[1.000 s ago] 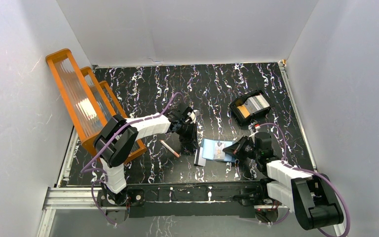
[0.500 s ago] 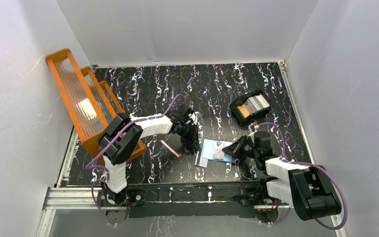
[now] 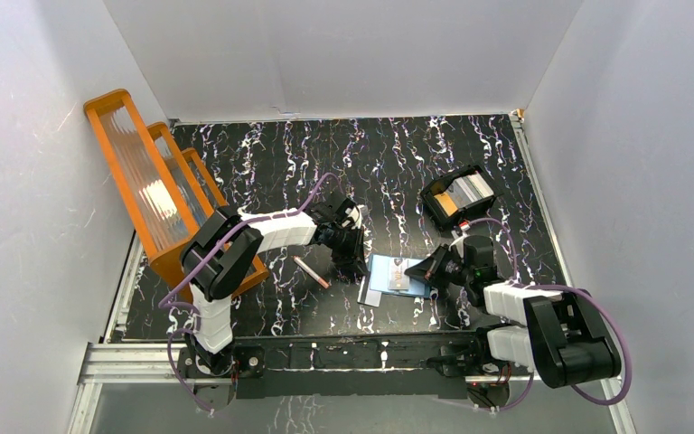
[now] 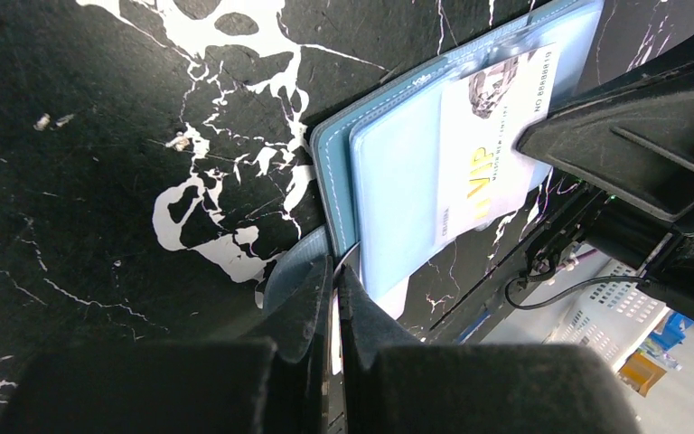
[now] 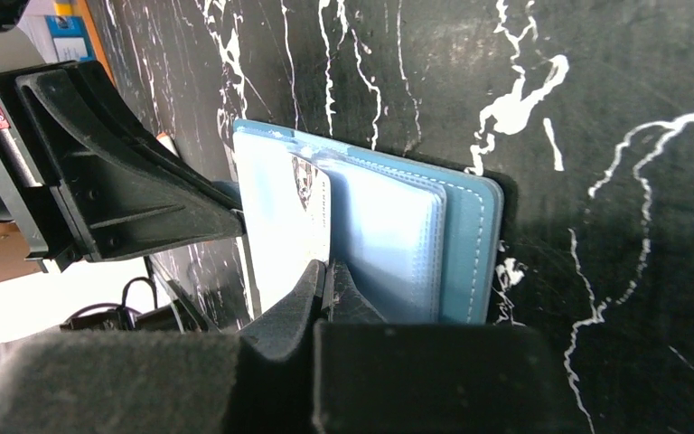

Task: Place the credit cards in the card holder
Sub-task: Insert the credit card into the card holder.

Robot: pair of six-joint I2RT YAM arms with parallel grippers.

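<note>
My left hand (image 4: 334,271) is pinched tight on the near edge of the card holder (image 4: 398,172), where its teal cover curls up from the desk (image 4: 99,181); my fingers meet with only that thin flap between them. The holder lies open and flat on the desk between my two arms, light blue inner side up, its clear pockets facing the camera above. My right hand (image 5: 328,271) comes in from the opposite side, clamped on the edge of a white card (image 5: 312,217) with gold lettering. That card lies along the holder's clear pocket page; whether its far end has gone under the plastic I cannot tell. From above, my left hand (image 3: 357,268) and right hand (image 3: 429,271) sit at either side of the holder (image 3: 381,276), both low over the desk. More cards (image 3: 473,188), orange and silver, stand in a black tray (image 3: 434,201) farther back on my right. A thin pink stick (image 3: 311,271) lies just left of my left hand, and an orange ribbed rack (image 3: 145,190) stands at the far left.
</note>
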